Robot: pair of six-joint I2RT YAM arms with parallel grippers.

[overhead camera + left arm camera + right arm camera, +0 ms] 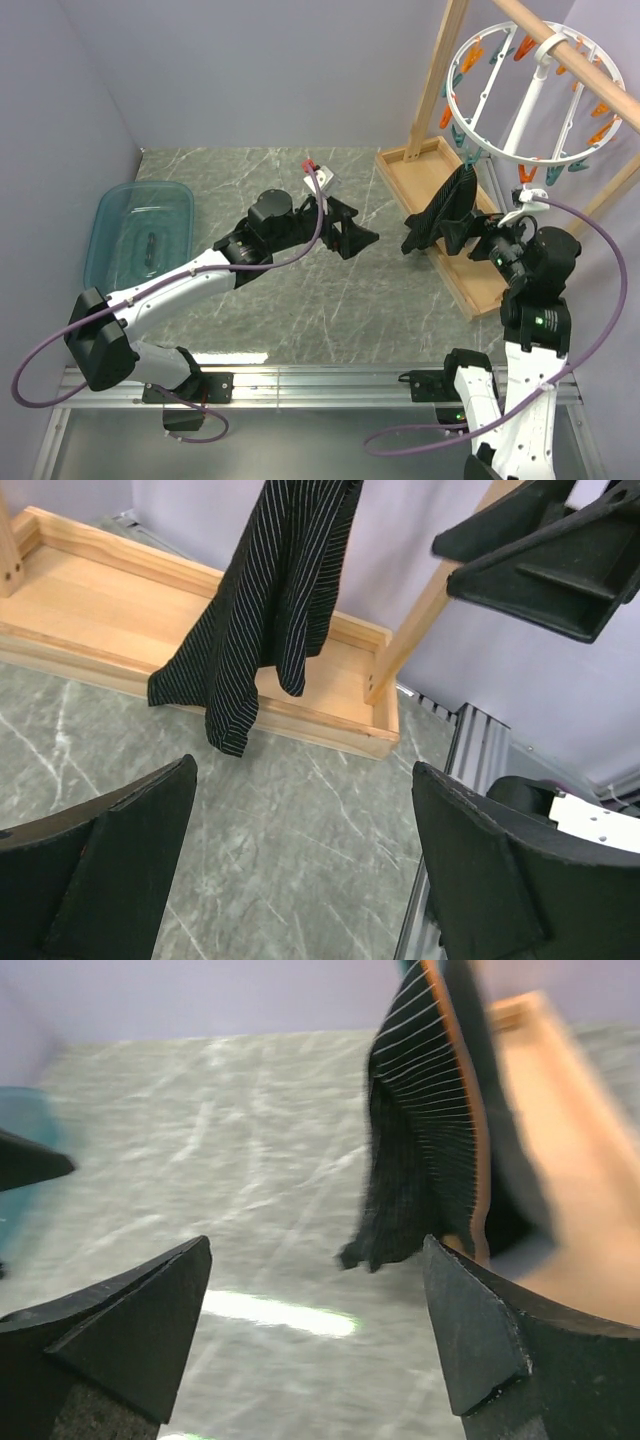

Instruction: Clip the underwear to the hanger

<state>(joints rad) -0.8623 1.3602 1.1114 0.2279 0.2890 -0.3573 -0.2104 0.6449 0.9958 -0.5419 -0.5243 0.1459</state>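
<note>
L hand (pixel 356 233) is wide open w/ nothing in it. It sits over the middle of the tabletop (pixel 300 320). R hand (pixel 435 238) is wide open too, nothing in it. It is just beside the cloth, near the right edge.

The underwear (pixel 452 200) hangs down from the hanger (pixel 497 150), up by the far right corner. Its low end dangles over the near lip of the wood tray (pixel 420 170). In the L hand's own view the underwear (pixel 270 610) hangs loose, not touching the hand (pixel 305 780). In the R hand's own view the underwear (pixel 420 1160) is close in front of the open hand (pixel 318 1260). Can see a clip that holds it, but can't tell how good the bite is.

What could go wrong, I think:
- R hand is so close that a finger could snag the cloth & tug it off the clip.
- If only 1 clip holds it, a bump on the ring could make it swing & drop the cloth into the tray.
- The 2 hands are near each other, so they could knock together if both move in.
</note>
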